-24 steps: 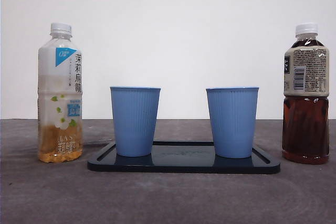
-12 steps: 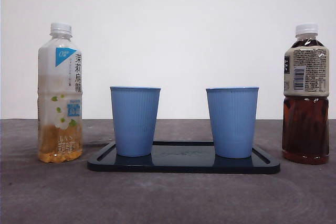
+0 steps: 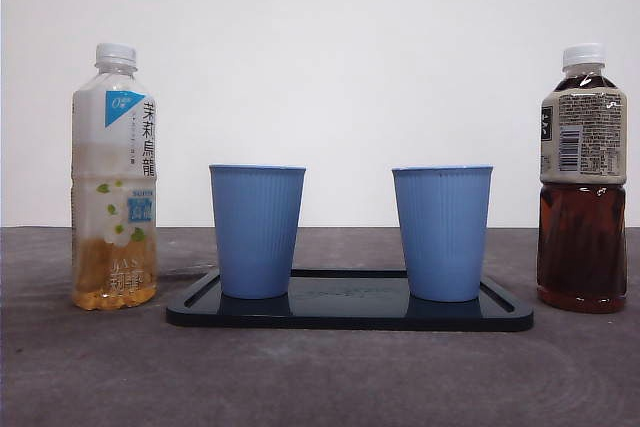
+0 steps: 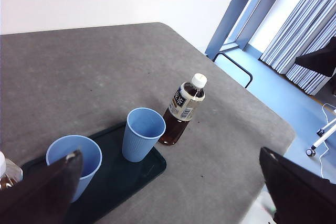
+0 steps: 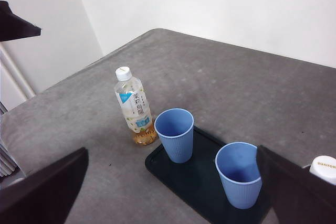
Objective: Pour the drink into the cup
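Hovering high over the grey table [image 3: 320, 377], I have both grippers spread wide and holding nothing: my left gripper [image 4: 173, 192] and my right gripper [image 5: 173, 192] each show only jaw tips at the corners of their wrist views.

In the front view, the dark tea bottle with a white cap [image 3: 583, 179] stands upright at 3 o'clock of the black rectangular tray [image 3: 350, 315], just off its end. The pale jasmine tea bottle with a white cap [image 3: 114, 179] stands at 9 o'clock, near the other end. Two blue ribbed plastic cups [image 3: 257, 231] [image 3: 442, 232] stand upright on the tray, well apart.

I judge the dark bottle heavy, nearly full, its clear plastic smooth and likely to give under a squeeze; the labelled band looks the firmest hold. The pale bottle holds little liquid and should be light. Both caps look closed. The cups look light and easy to tip.

Open table lies at 6 o'clock of the tray; in the left wrist view the table edge runs not far beyond the dark bottle.
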